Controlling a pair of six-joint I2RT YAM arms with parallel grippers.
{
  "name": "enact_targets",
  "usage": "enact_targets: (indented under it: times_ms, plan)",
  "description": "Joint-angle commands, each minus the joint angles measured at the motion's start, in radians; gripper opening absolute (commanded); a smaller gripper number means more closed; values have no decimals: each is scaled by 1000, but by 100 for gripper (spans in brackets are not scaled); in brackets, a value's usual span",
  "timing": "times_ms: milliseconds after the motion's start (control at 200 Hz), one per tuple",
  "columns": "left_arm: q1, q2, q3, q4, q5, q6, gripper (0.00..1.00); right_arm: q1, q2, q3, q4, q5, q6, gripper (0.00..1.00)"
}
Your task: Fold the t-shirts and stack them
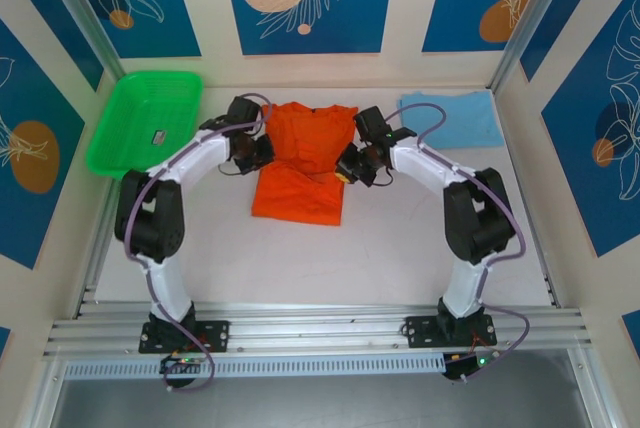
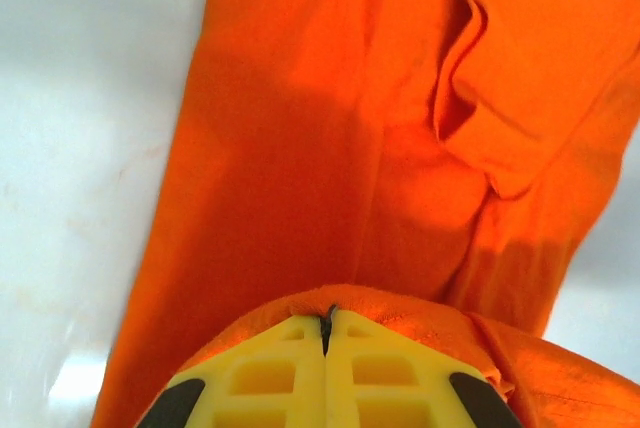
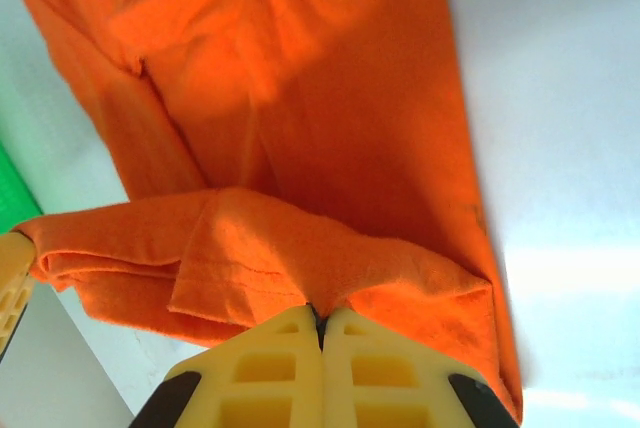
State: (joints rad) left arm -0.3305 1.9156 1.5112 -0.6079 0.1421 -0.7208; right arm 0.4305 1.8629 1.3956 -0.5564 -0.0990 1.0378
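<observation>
The orange t-shirt (image 1: 305, 163) lies in the middle of the white table, its near end lifted and doubled over between both arms. My left gripper (image 1: 256, 153) pinches its left edge; in the left wrist view the yellow jaws (image 2: 326, 320) are shut on an orange fold (image 2: 380, 303), with flat cloth (image 2: 330, 148) beyond. My right gripper (image 1: 352, 164) holds the right edge; in the right wrist view it (image 3: 320, 314) is shut on a raised fold (image 3: 290, 258). The sky-blue t-shirt (image 1: 458, 118) lies folded flat at the far right.
A bright green plastic basket (image 1: 145, 120) stands at the far left with a small dark item (image 1: 158, 135) inside. Side walls (image 1: 560, 138) close the table in. Bare white tabletop (image 1: 320, 263) stretches in front of the shirt toward the arm bases.
</observation>
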Motion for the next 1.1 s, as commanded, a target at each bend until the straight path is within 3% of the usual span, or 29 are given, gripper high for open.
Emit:
enact_targets:
  times_ms: [0,290,345,410,475,510,615,730,850,965,1095]
  plan:
    - [23,84,96,-73,3,40,0,-21,73,97,-56,-63,-25,0]
    - [77,218,201,-96,-33,11,2,-63,254,287,-128,-100,2,2]
    - [88,238,224,-108,-32,1,14,-72,269,303,-144,-97,15,7]
    - [102,231,226,-103,-43,-15,26,-87,269,300,-150,-94,37,23]
    - [113,200,219,-97,-51,-23,61,-105,244,275,-140,-87,53,35]
    - [113,175,218,-100,-66,-17,68,-110,222,254,-131,-78,56,40]
    - [108,58,143,-70,-120,-13,68,-110,115,138,-64,-40,51,51]
    - [69,-95,-18,15,-163,-26,65,-73,1,-13,36,-37,15,51]
    - [-42,-199,-158,81,-203,-19,47,26,-72,-128,125,-40,-24,44]
    - [-141,-188,-206,104,-195,37,38,102,-79,-200,200,-66,-4,35]
    - [-156,-125,-260,154,-152,57,34,150,-15,-184,216,-71,10,26]
